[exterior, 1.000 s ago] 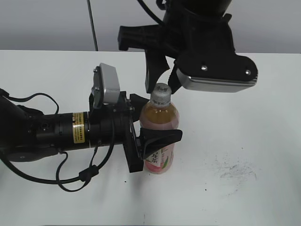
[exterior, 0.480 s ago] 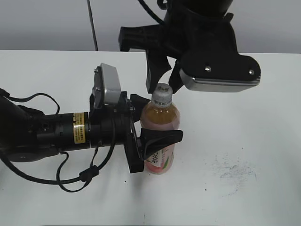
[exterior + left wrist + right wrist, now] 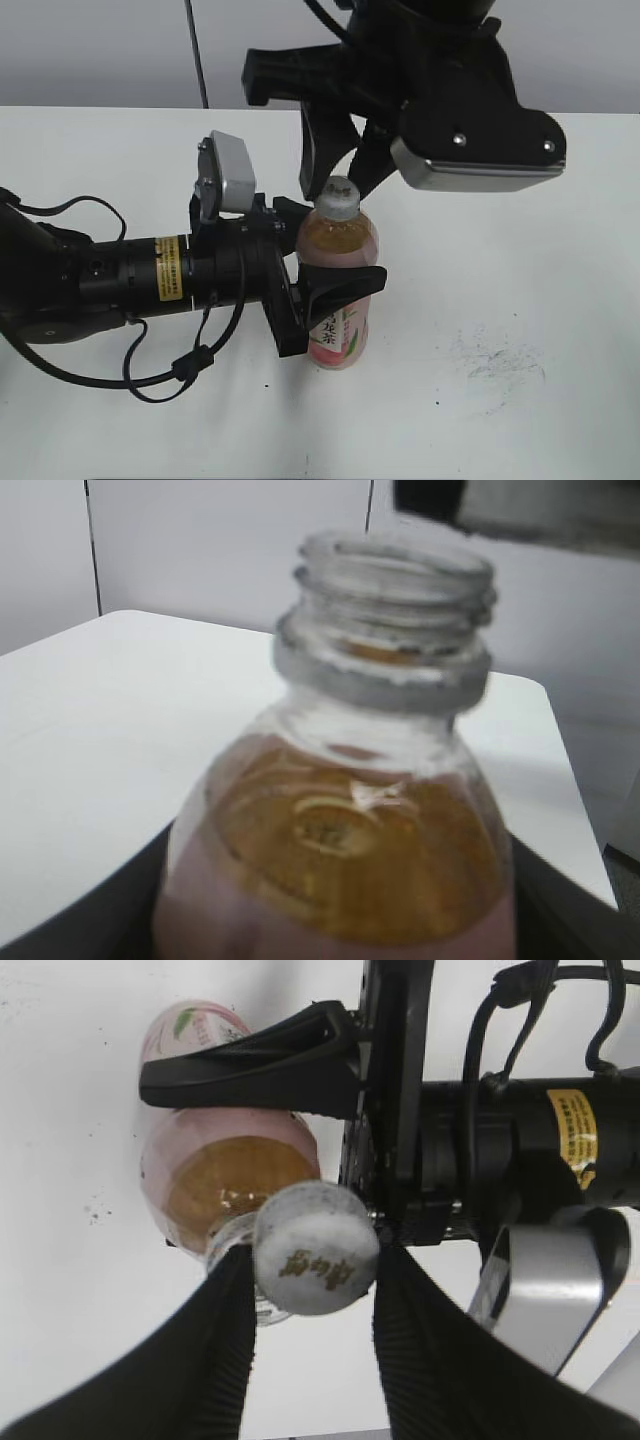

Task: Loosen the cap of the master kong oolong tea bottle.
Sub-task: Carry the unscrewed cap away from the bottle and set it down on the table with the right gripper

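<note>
A slim clear bottle of amber tea with a pink peach label, the master kong oolong tea bottle (image 3: pixel 338 290), is being shown standing upright near the middle of a white worktop (image 3: pixel 500 300). The bottle's body is being clamped from its left side by the left gripper (image 3: pixel 335 275), whose black fingers (image 3: pixel 345 288) are being pressed against the front and back of the label. The cap (image 3: pixel 316 1248), a small round white-grey piece with a grey mark on top, is being gripped from above the bottle by the right gripper (image 3: pixel 312 1270), its two ribbed black fingers (image 3: pixel 222 1340) being closed on the cap's opposite sides. In the left wrist view the bottle's threaded neck (image 3: pixel 385 610) is being shown bare, with the cap lifted clear of it. A patch of dark scuff marks (image 3: pixel 500 360) is being seen on the worktop to the right of the bottle.
</note>
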`<state>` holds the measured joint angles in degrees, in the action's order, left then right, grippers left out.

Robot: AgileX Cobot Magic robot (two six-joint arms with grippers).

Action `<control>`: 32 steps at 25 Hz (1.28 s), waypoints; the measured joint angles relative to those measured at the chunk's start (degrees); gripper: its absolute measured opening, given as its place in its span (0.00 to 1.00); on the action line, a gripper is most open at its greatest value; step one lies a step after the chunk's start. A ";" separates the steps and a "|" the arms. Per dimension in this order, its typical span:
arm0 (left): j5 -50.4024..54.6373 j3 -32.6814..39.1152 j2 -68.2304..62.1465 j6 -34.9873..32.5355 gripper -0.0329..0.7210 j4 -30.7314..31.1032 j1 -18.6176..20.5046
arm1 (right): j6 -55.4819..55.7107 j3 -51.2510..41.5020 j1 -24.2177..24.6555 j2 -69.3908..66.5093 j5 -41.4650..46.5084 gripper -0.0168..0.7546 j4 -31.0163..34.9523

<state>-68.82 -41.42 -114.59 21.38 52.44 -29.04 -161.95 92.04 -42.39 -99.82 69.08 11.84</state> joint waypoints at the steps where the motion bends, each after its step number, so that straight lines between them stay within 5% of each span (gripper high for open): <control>1: 0.02 0.00 0.00 0.04 0.64 -0.05 0.00 | -0.17 0.00 0.00 0.00 0.00 0.38 0.20; 6: 0.13 0.00 0.00 0.06 0.64 -0.29 0.00 | 10.22 0.34 -0.01 0.00 0.23 0.38 -3.97; 15: 0.13 0.00 0.00 0.08 0.64 -0.45 0.00 | 56.37 0.41 5.39 0.00 0.23 0.38 -18.34; 28: 0.14 0.00 0.00 0.23 0.64 -0.88 0.00 | 125.86 0.04 21.82 -10.84 0.34 0.38 -15.98; 32: 0.19 0.00 0.00 0.23 0.64 -1.10 0.00 | 134.04 -6.31 22.67 -12.60 -0.38 0.38 -10.32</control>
<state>-68.63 -41.42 -114.59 21.61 51.34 -29.04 -27.92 85.73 -19.72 -112.41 68.70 1.52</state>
